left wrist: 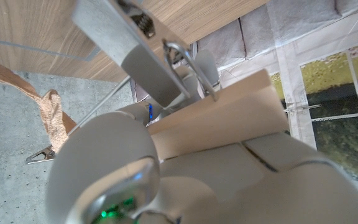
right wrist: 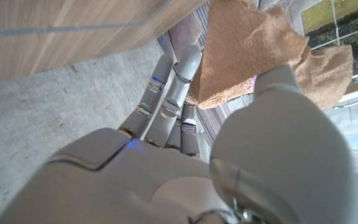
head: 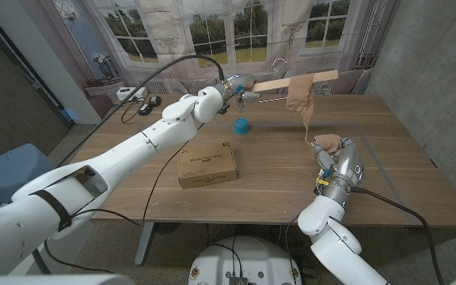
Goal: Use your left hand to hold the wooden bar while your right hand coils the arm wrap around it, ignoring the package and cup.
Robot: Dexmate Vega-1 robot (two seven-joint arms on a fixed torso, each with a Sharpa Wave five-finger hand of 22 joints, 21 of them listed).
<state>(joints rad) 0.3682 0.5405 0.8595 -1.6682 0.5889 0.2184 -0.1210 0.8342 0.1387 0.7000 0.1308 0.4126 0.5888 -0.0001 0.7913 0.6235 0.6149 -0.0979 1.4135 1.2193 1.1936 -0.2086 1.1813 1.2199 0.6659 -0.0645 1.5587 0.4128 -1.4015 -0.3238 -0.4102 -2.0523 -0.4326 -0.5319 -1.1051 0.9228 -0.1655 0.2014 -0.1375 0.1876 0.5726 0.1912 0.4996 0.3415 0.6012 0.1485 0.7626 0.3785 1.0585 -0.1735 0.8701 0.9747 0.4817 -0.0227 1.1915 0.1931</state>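
Note:
My left hand (head: 238, 85) grips one end of the pale wooden bar (head: 291, 81) and holds it level above the table's far side. The tan arm wrap (head: 300, 99) is bunched around the bar near its free end, and a strip of it hangs down to my right hand (head: 335, 161). That hand stands low over the table at the right and holds the wrap's loose end (head: 328, 145). In the right wrist view the wrap (right wrist: 247, 50) is pinched under the thumb (right wrist: 278, 124). The left wrist view has the bar (left wrist: 222, 121) clamped in my left hand (left wrist: 166, 168).
A brown cardboard package (head: 207, 165) lies on the wooden table (head: 260, 190) at the middle. A small blue cup (head: 242, 125) stands behind it, below the bar. A power strip (head: 137, 99) and black cables lie at the table's far left. Windows stand behind the table.

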